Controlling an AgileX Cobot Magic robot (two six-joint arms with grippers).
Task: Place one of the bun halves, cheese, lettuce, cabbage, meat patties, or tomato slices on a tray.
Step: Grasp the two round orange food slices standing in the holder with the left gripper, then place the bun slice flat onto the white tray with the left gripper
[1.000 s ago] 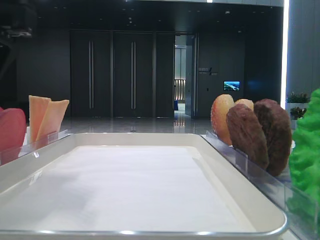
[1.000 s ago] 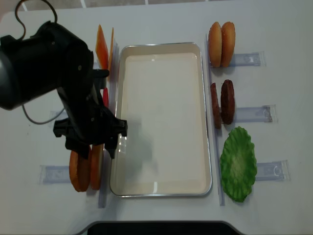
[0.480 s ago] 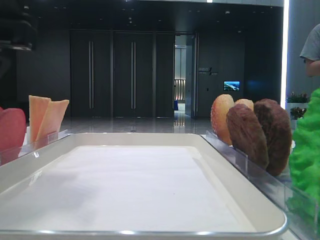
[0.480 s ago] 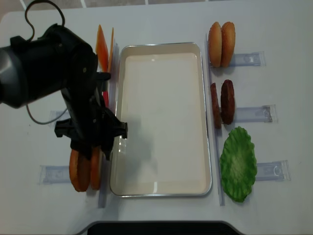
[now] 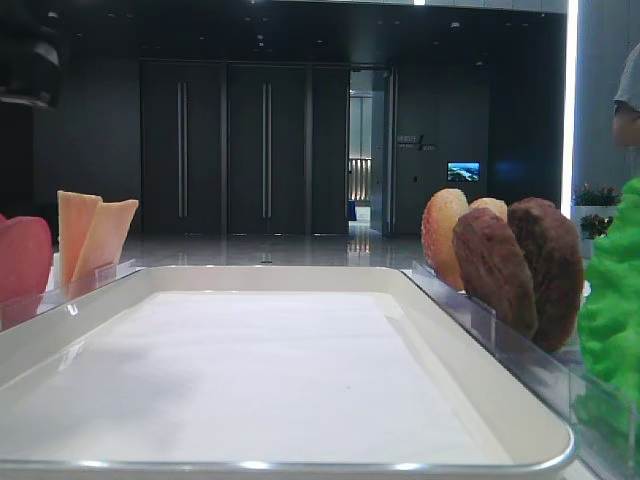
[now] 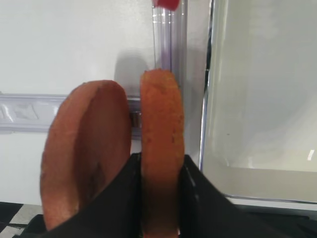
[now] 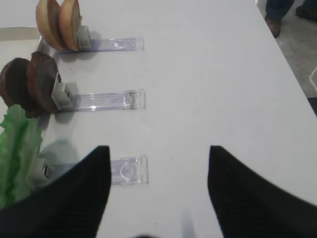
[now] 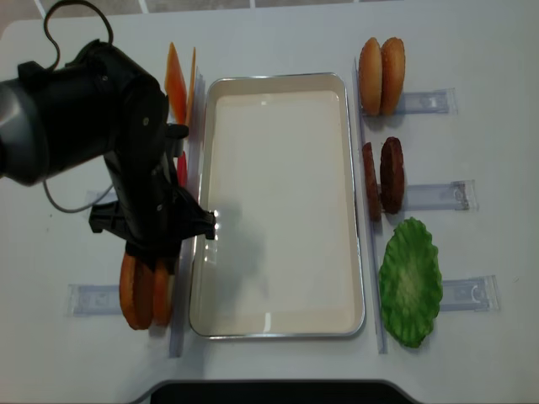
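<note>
My left gripper point(image 6: 159, 198) is shut on the bun half point(image 6: 161, 148) nearest the tray; its twin point(image 6: 84, 153) stands just left of it. From above, the left gripper point(image 8: 156, 252) hides the top of this bun pair point(image 8: 143, 295), left of the white tray point(image 8: 278, 202). The tray holds only its paper liner point(image 5: 260, 390). Cheese point(image 8: 175, 84) and a tomato slice point(image 8: 182, 164) stand further up the left side. My right gripper point(image 7: 158, 148) hangs open over bare table beside the lettuce point(image 7: 17, 144).
To the tray's right stand two more bun halves point(image 8: 381, 76), two meat patties point(image 8: 390, 174) and the lettuce point(image 8: 410, 282), each with a clear plastic holder point(image 7: 128, 171). A person point(image 5: 628, 100) stands at the far right, beyond the table edge.
The left gripper's jaws have closed from wide open onto the bun half nearest the tray. The arm shifted slightly over the bun pair. A person appeared at the right.
</note>
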